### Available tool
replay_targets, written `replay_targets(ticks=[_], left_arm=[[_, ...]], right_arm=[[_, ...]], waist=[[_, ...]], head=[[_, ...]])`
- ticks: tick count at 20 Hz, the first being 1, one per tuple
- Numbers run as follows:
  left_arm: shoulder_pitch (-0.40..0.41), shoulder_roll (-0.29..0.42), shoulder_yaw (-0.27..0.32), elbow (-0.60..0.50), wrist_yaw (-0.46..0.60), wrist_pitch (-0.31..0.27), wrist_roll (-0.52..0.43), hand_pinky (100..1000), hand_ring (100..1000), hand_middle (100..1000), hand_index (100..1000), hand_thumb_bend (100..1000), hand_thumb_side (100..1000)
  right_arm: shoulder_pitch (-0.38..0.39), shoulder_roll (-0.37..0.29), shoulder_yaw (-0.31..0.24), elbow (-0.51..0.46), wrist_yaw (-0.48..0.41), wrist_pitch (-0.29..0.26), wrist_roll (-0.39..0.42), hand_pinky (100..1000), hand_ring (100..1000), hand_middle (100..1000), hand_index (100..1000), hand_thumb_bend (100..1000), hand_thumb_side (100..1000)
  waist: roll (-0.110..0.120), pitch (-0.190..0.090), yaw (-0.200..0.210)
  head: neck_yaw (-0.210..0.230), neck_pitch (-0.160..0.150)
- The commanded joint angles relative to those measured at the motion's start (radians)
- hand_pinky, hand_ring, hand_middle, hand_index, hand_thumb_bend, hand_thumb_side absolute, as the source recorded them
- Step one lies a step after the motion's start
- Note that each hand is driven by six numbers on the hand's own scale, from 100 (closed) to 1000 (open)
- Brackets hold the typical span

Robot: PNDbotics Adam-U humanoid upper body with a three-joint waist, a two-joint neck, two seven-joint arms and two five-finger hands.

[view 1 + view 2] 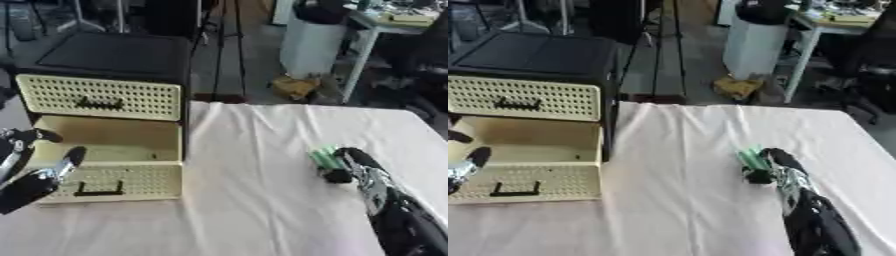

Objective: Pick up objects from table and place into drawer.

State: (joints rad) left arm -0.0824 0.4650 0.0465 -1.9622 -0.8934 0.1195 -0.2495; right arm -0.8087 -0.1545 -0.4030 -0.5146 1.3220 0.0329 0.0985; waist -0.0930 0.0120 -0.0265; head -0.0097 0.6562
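Note:
A small green object [325, 157] lies on the white cloth at the right, with my right hand [352, 165] curled round it, thumb tip dark just below it. At the left stands a cream drawer unit [101, 97] with a black top; its lower drawer [109, 150] is pulled out and looks bare inside. My left hand [39, 177] hovers at the left edge, by the open drawer's front left corner, fingers straight and holding nothing.
The white cloth [254, 200] covers the table, whose far edge runs behind the drawer unit. Beyond it are a white bin [311, 45], a yellow-brown item on the floor [293, 86] and a pale table [385, 25] at the back right.

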Motion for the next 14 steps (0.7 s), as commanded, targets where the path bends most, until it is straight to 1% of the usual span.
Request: replay_targets(ticks=[1,4,5,6,9,10,12,13,14], left_arm=[[-0.009,0.008,0.010,-0.018,-0.001,-0.002,-0.002,100,100,100,730,447,1000],[-0.010,0.008,0.009,-0.018,0.000,-0.003,-0.002,100,100,100,730,445,1000],[-0.010,0.008,0.009,-0.018,0.000,-0.003,-0.003,100,100,100,731,445,1000],[-0.010,0.008,0.009,-0.018,0.000,-0.003,-0.003,100,100,100,731,445,1000],[-0.010,0.008,0.009,-0.018,-0.001,-0.003,-0.003,100,100,100,731,445,1000],[-0.010,0.008,0.009,-0.018,-0.001,-0.003,-0.004,100,100,100,731,445,1000],[-0.010,0.008,0.009,-0.018,-0.001,-0.003,-0.004,100,100,100,731,445,1000],[-0.010,0.008,0.010,-0.018,-0.001,-0.003,-0.004,100,100,100,731,445,1000],[-0.010,0.008,0.010,-0.018,0.000,-0.003,-0.003,100,100,100,731,445,1000]], right_arm=[[-0.018,-0.026,0.018,0.017,-0.029,0.002,-0.005,785,976,876,887,230,358],[-0.020,-0.031,0.028,0.033,-0.051,0.010,-0.009,638,871,854,863,111,150],[-0.020,-0.032,0.031,0.037,-0.059,0.015,-0.013,612,853,851,859,100,117],[-0.021,-0.034,0.033,0.041,-0.066,0.021,-0.016,555,811,839,847,100,100],[-0.023,-0.037,0.035,0.040,-0.088,0.033,-0.038,482,739,786,799,100,100],[-0.024,-0.037,0.033,0.034,-0.093,0.035,-0.051,458,708,743,772,100,100],[-0.025,-0.036,0.026,0.007,-0.096,0.035,-0.087,390,618,593,685,100,100],[-0.026,-0.034,0.018,-0.013,-0.094,0.037,-0.112,374,588,535,649,100,100],[-0.026,-0.031,0.009,-0.036,-0.089,0.038,-0.138,350,545,459,579,100,100]], waist=[[0.006,-0.009,0.000],[0.005,-0.009,0.001],[0.005,-0.009,0.001],[0.005,-0.009,0.002],[0.005,-0.009,0.002],[0.005,-0.009,0.002],[0.005,-0.009,0.001],[0.005,-0.009,0.000],[0.006,-0.009,0.000]], head=[[0.001,-0.012],[0.001,-0.012],[0.001,-0.012],[0.002,-0.012],[0.002,-0.014],[0.003,-0.014],[0.003,-0.014],[0.003,-0.014],[0.004,-0.014]])
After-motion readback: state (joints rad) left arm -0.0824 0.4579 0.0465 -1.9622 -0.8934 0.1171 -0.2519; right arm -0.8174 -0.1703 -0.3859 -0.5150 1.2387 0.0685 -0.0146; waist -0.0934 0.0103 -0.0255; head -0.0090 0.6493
